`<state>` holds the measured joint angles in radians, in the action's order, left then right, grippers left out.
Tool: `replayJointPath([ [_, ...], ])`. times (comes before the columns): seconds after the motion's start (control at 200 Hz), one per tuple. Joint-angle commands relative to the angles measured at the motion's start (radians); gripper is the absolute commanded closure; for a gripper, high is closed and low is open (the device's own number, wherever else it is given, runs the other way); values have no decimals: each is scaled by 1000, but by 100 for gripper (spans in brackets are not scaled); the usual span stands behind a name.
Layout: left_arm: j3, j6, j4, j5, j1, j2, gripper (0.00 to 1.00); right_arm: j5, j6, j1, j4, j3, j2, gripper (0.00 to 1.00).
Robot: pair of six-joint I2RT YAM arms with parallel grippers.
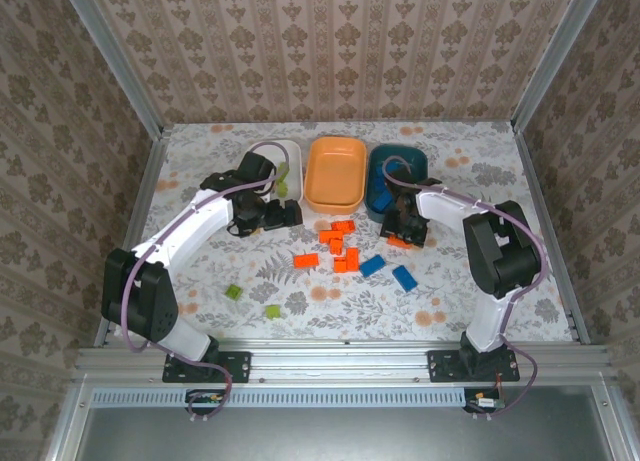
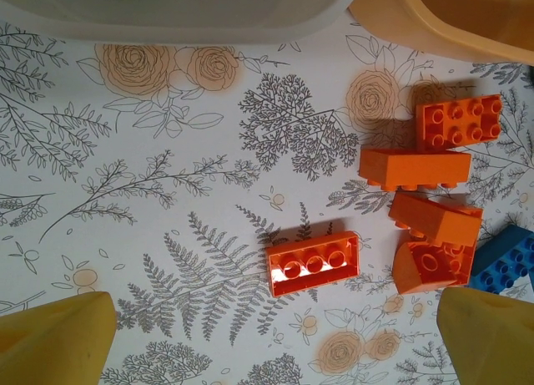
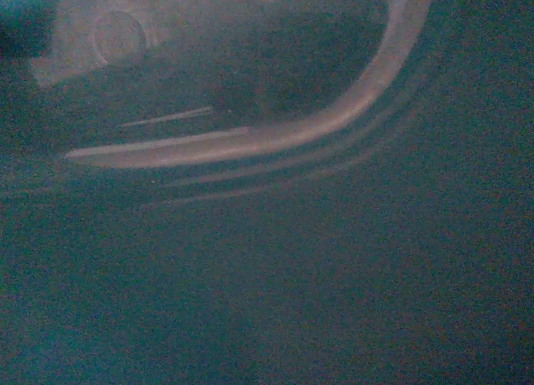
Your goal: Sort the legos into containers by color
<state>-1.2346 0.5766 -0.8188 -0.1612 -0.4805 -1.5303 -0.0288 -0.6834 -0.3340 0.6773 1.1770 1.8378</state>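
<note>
Orange legos (image 1: 340, 238) lie clustered mid-table, with two blue legos (image 1: 404, 277) to their right and two green legos (image 1: 232, 293) at the front left. The white tub (image 1: 291, 151), orange tub (image 1: 335, 173) and dark teal tub (image 1: 410, 162) stand in a row behind. My left gripper (image 1: 290, 215) is open above the table. Its yellow fingertips (image 2: 54, 339) straddle bare cloth just below an upturned orange lego (image 2: 314, 264). My right gripper (image 1: 396, 224) hangs at the teal tub's front rim. The teal tub's wall (image 3: 275, 260) is dark and blurred in the right wrist view, and its fingers are hidden.
More orange legos (image 2: 415, 168) and a blue lego (image 2: 505, 260) lie right of my left gripper (image 2: 271, 345). The white tub's rim (image 2: 192, 13) and the orange tub's corner (image 2: 467, 17) are just beyond. An orange lego (image 1: 400, 242) lies by my right gripper.
</note>
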Motion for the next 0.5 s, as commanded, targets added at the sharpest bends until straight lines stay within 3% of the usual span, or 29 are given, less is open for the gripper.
replayJointPath([
  [0.0, 4, 11, -7, -14, 7, -6, 0, -25, 13, 1, 47, -32, -85, 39],
  [0.305, 9, 35, 57, -39, 7, -30, 0, 164, -47, -6, 131, -24, -333, 41],
  [0.495, 12, 36, 56, -37, -5, -27, 0, 244, -66, -11, 111, 178, -234, 41],
])
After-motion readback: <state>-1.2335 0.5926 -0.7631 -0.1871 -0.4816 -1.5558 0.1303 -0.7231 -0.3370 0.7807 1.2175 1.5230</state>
